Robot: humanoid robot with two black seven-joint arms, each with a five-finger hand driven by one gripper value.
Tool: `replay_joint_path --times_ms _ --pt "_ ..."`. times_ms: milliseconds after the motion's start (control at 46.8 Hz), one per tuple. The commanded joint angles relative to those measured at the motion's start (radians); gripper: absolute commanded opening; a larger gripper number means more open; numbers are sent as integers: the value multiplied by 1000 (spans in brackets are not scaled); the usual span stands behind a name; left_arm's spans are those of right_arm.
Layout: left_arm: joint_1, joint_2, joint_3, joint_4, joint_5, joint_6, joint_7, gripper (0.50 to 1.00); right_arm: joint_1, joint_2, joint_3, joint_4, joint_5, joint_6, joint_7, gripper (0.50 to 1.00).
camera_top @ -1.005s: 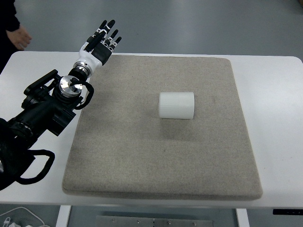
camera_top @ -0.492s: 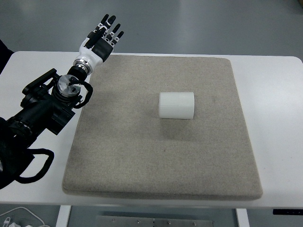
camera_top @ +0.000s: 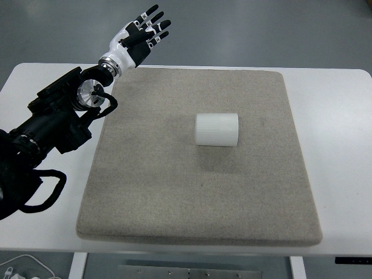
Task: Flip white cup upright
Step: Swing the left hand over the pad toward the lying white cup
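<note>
On mat: white cup on side, axis left-right.

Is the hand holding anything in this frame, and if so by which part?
Nothing is held. The left hand is open beyond the mat's far left corner; the white cup lies untouched on its side.

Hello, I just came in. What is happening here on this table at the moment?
A humanoid robot is set up to turn a white cup upright. The cup lies on its side near the middle of a grey felt mat on the white table, and nothing touches it. The left hand is raised beyond the mat's far left corner, fingers spread and empty, well away from the cup. The right arm is not in view. The flip is not yet done.
</note>
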Motion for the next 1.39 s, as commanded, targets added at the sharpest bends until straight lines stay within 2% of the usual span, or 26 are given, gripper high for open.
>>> replay_joint_path --times_ms 0,171,278,513,749,1005,1112,1369 --pt "-14 0 8 0 81 -1 -2 994 0 0 0 0 0 0 0 930" --pt "-42 -1 43 -28 196 -17 6 994 0 0 0 0 0 0 0 930" --pt "-48 6 135 -114 245 -8 20 992 0 0 0 0 0 0 0 930" --pt "-123 95 339 -278 397 22 37 988 0 0 0 0 0 0 0 930" --pt "-178 217 426 -503 558 26 139 988 0 0 0 0 0 0 0 930" --pt "-201 252 442 -701 693 33 327 990 0 0 0 0 0 0 0 930" --pt "-210 249 456 -726 730 30 382 990 0 0 0 0 0 0 0 930" --pt "-218 226 464 -749 816 21 417 990 0 0 0 0 0 0 0 930"
